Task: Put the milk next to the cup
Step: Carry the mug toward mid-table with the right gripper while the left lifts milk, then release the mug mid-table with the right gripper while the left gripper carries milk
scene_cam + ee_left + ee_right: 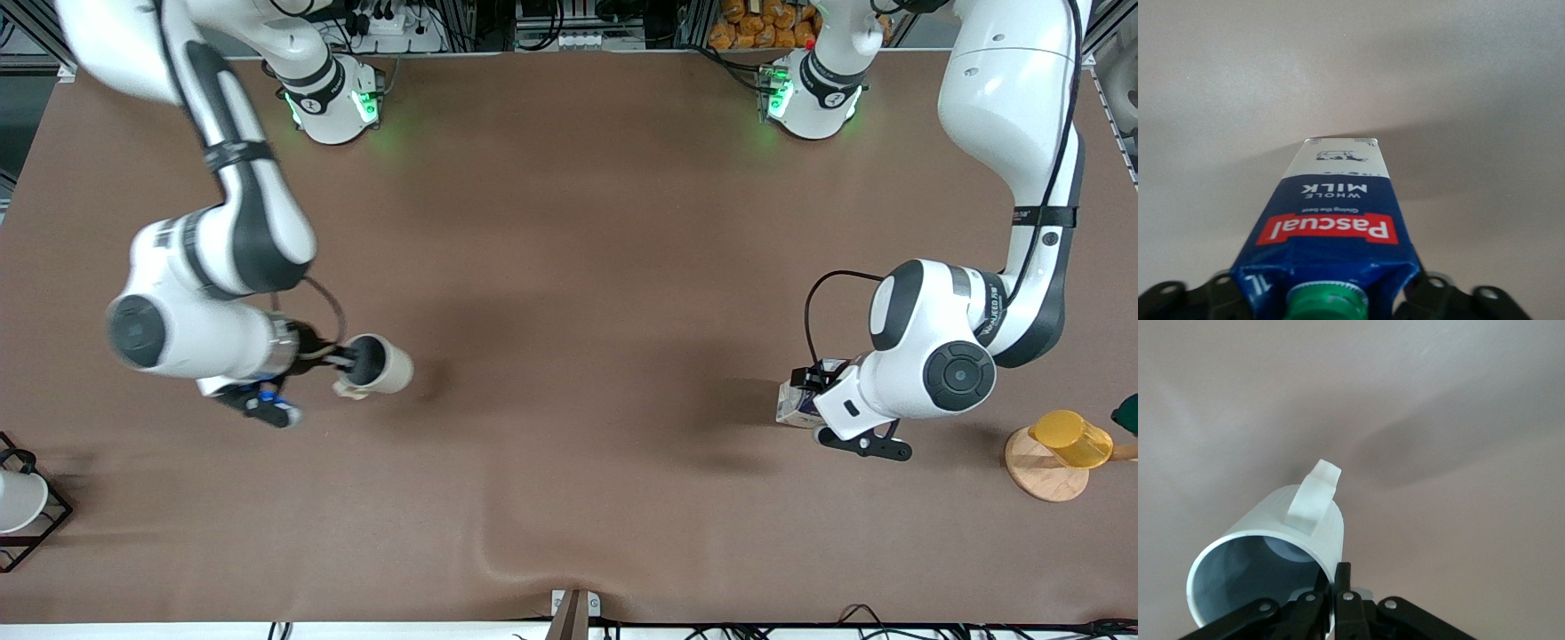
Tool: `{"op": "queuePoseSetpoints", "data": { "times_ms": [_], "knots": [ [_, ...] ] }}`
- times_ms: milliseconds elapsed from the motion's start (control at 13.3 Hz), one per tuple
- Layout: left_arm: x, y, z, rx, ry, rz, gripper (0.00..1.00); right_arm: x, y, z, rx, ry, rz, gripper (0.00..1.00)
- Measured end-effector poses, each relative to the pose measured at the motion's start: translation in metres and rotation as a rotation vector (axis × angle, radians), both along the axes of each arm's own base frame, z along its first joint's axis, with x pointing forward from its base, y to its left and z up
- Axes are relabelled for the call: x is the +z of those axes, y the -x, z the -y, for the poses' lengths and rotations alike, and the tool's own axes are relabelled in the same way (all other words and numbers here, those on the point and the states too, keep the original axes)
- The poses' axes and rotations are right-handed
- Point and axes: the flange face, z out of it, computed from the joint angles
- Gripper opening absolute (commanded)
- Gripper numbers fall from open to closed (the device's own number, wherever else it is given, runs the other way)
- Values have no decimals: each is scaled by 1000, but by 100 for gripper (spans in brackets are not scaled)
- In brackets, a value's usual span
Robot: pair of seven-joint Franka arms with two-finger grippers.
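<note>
So far only the cup is in a grip, the two things are well apart, and the pairing itself is not yet done. The left gripper (805, 378) is still closing its fingers on the milk (797, 402) at the gabled top, just under the cap, toward the left arm's end of the worktop (569, 249); whether the carton's base touches the worktop cannot be told. The right gripper (342, 360) grasps the cup (380, 364) by its rim, one finger inside and one outside, toward the right arm's end. From the cup, the milk lies at about three o'clock in the front view, a broad bare stretch between them. What is left, I judge, is to grip the milk, bring it alongside the cup, set it upright and let go. The milk (1331, 227) is a dark blue carton with a green cap (1327, 301), a red label band and a pale base. The cup (1265, 553) is whitish, grey inside, tilted, with its loop handle (1313, 495) toward the front.
</note>
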Motion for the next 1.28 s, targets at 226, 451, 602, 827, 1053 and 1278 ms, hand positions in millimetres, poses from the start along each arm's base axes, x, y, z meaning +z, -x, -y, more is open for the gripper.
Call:
{"op": "queuePoseSetpoints", "data": {
  "times_ms": [226,451,602,827,1053,1278],
  "knots": [
    [10,-4,-7,11,1,18,0,-3,17,-82,-93,19,46,0],
    [25,-9,-16,25,3,45,0,-41,38,-154,-184,38,63,0],
    [40,-9,-18,27,4,68,0,-78,51,-192,-224,44,80,0],
    [63,-8,-18,28,5,99,0,-112,55,-217,-293,51,90,0],
    [76,-6,-17,28,4,108,0,-115,53,-227,-309,49,94,100],
    [85,0,-9,24,1,91,0,-111,50,-228,-308,45,104,100]
  ]
}}
